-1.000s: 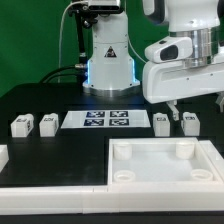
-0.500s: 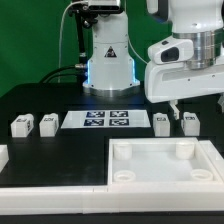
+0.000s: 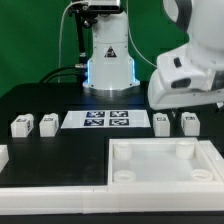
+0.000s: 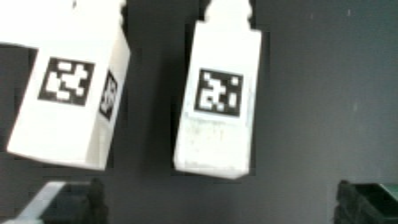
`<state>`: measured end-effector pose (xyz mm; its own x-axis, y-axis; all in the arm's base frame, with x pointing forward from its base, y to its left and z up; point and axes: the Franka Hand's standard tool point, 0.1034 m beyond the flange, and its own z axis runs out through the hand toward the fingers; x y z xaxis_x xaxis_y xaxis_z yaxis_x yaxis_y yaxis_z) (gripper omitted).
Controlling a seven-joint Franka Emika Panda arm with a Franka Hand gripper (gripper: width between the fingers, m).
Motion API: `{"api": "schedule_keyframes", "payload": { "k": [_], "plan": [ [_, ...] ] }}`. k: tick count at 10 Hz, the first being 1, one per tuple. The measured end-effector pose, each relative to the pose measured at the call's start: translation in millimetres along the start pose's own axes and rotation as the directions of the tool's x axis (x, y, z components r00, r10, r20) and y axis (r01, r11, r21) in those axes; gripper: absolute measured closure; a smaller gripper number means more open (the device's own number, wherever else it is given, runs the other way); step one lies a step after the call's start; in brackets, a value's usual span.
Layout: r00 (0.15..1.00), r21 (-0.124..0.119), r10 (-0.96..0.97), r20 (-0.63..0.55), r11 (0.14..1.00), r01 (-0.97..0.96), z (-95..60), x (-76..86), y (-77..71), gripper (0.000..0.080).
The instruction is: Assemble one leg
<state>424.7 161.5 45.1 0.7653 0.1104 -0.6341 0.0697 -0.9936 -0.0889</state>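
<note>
Two legs, small white blocks with black-and-white tags, lie side by side on the black table at the exterior view's right: one (image 3: 162,123) and the other (image 3: 190,123). My gripper (image 3: 188,108) hangs just above them, its fingers mostly hidden by the white hand. In the wrist view both legs lie below the gripper (image 4: 217,205), one (image 4: 222,100) near the middle and one (image 4: 71,95) to the side. The dark fingertips (image 4: 63,205) stand wide apart with nothing between them. Two more legs (image 3: 21,126) (image 3: 47,123) lie at the exterior view's left.
The marker board (image 3: 105,120) lies between the two pairs of legs. A large white square panel with round corner sockets (image 3: 165,185) lies in front. A white part (image 3: 2,155) shows at the left edge. The robot base (image 3: 108,60) stands behind.
The hand has turned almost in place above the two right legs. The legs and the panel have not moved.
</note>
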Motion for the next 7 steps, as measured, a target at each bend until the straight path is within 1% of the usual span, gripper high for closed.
{"api": "schedule_keyframes", "payload": {
  "k": [1,2,4,6,7],
  "plan": [
    [0.999,0.006,-0.005,0.053,1.0,0.005,0.3,6.2,-0.3,0.0151],
    [0.998,0.009,-0.006,0.057,1.0,0.006,0.0,9.8,-1.1,0.0151],
    [0.998,0.008,-0.004,0.057,1.0,0.003,1.5,9.6,-1.9,0.0151],
    [0.995,-0.012,0.027,0.098,1.0,-0.026,25.3,1.7,-7.7,0.0151],
    [0.993,-0.016,0.03,0.112,0.999,-0.028,33.0,-1.0,-8.5,0.0151]
  ]
}}
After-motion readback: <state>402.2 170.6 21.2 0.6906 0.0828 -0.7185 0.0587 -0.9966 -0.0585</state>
